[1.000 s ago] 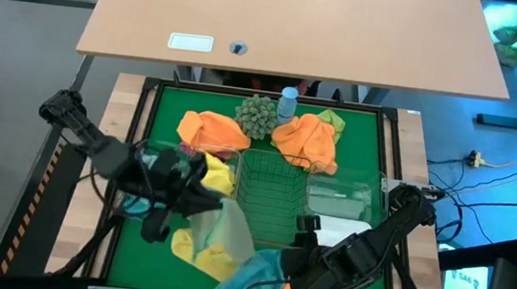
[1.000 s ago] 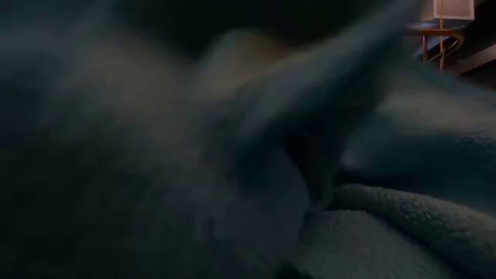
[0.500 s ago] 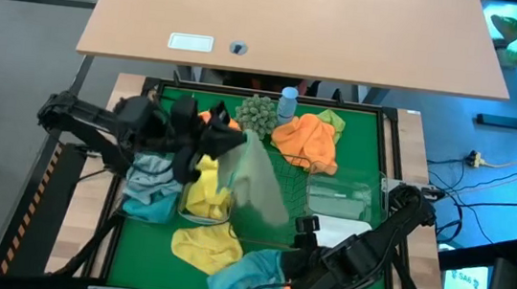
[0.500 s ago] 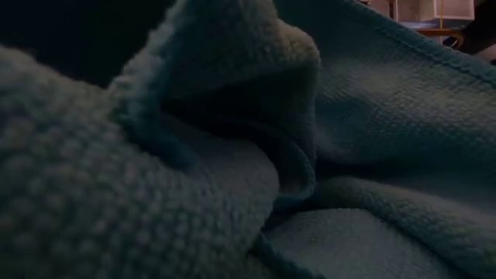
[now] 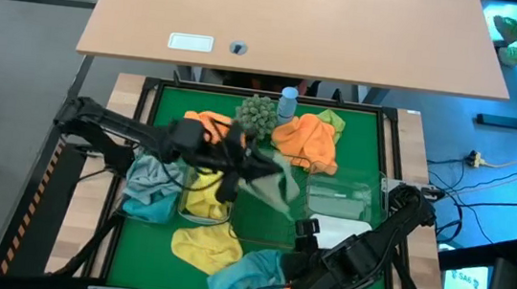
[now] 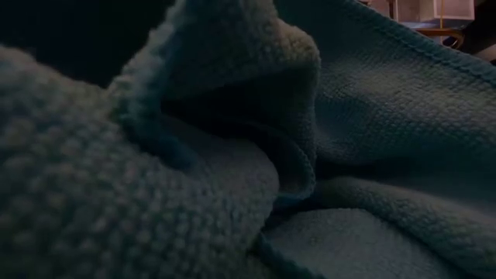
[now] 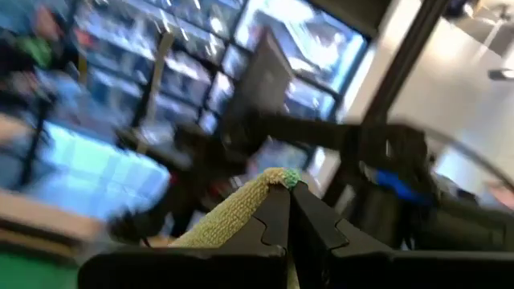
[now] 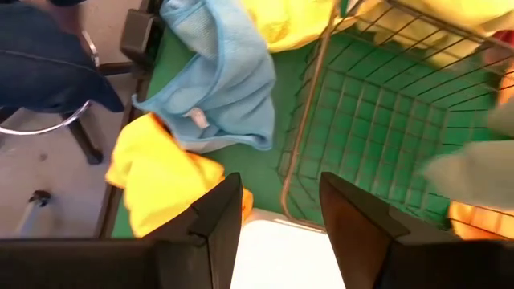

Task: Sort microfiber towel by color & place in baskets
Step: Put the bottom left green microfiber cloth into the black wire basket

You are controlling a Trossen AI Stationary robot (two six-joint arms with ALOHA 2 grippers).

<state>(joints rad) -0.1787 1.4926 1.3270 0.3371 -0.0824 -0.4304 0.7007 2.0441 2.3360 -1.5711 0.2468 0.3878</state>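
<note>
Your left gripper point(image 5: 242, 162) hangs above the wire-mesh basket point(image 5: 265, 224) at mid-desk, fingers point(image 7: 277, 210) pressed together, pinching a pale green towel point(image 5: 273, 186). Your right gripper point(image 8: 277, 210) waits low at the desk's front edge beside that basket, fingers spread, empty. A blue towel point(image 6: 372, 155) blocks the low view.

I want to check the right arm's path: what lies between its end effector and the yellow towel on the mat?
In the high view, a blue towel lies between the right end effector and the yellow towel.
</note>
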